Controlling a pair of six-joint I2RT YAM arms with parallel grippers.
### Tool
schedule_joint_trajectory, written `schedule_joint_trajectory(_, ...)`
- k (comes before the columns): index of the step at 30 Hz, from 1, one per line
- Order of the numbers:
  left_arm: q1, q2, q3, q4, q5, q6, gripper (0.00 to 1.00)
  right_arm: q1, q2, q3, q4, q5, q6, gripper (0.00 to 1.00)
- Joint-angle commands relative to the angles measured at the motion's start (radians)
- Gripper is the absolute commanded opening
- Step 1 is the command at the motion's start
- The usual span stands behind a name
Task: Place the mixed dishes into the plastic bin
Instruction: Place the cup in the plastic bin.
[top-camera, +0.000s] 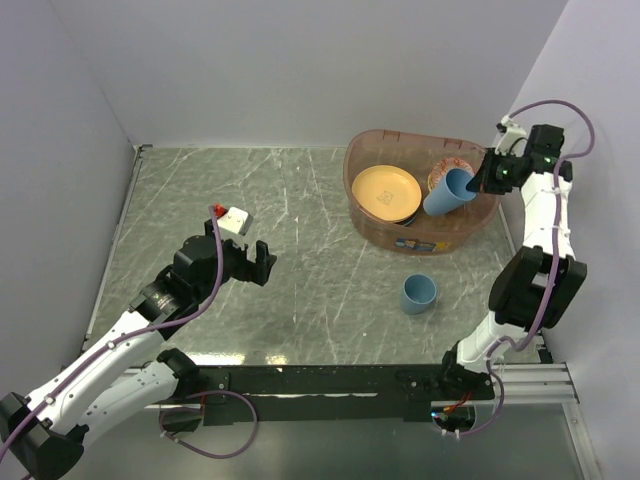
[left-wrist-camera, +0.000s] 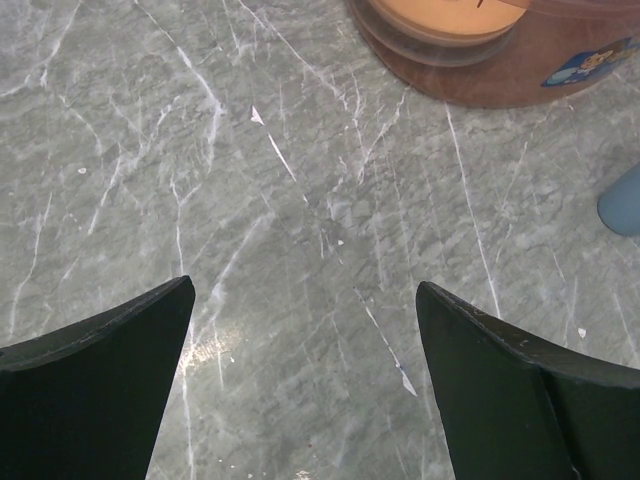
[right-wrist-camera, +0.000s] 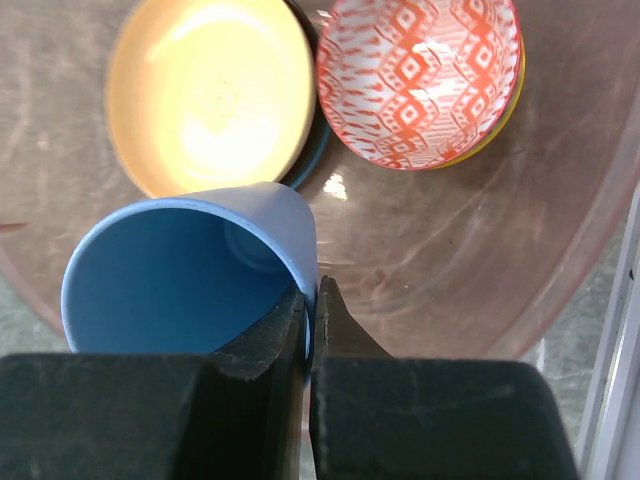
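Right end effector (right-wrist-camera: 312, 300) is nearly closed, pinching the side wall of the light blue cup (right-wrist-camera: 170, 270) at its rim, one finger inside and one outside. That pinch is probably why the cup hangs tilted, mouth toward the wrist camera. The cup is held over the plastic bin (top-camera: 420, 240), above the gap between the yellow-orange plate (top-camera: 386, 192) and the red-patterned bowl (top-camera: 450, 168). That reads as lining up a free bit of bin floor for the drop. Cannot tell if the cup base touches anything below. The plate lies flat in the left half of the bin with a darker rim showing under its edge. The bowl sits at the back right on something yellow-rimmed, so the dishes look stacked. The bin stands at the far right of the desk (top-camera: 250, 200), within the right arm's reach. A second blue cup (top-camera: 418, 293) stands upright on the desk just in front of the bin, not yet in, so the task looks partly done. Left end effector (top-camera: 258, 268) has its jaws spread wide, holds nothing and touches nothing. It hovers over bare desk on the left, well apart from the bin, probably parked out of the way.
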Motion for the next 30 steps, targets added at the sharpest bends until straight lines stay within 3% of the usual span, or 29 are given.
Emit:
schedule_joint_trajectory(1,0.002,0.006,0.022,0.011,-0.015,0.017,0.99,0.046,0.044,0.058,0.035,0.100,-0.018,0.06)
schedule_joint_trajectory(11,0.003,0.007,0.022,0.008,-0.019,0.018,0.99,0.119,0.125,0.035,0.030,0.218,-0.065,0.10)
schedule_joint_trajectory(30,0.003,0.017,0.022,0.008,-0.022,0.015,0.99,0.144,0.121,-0.022,0.055,0.238,-0.076,0.36)
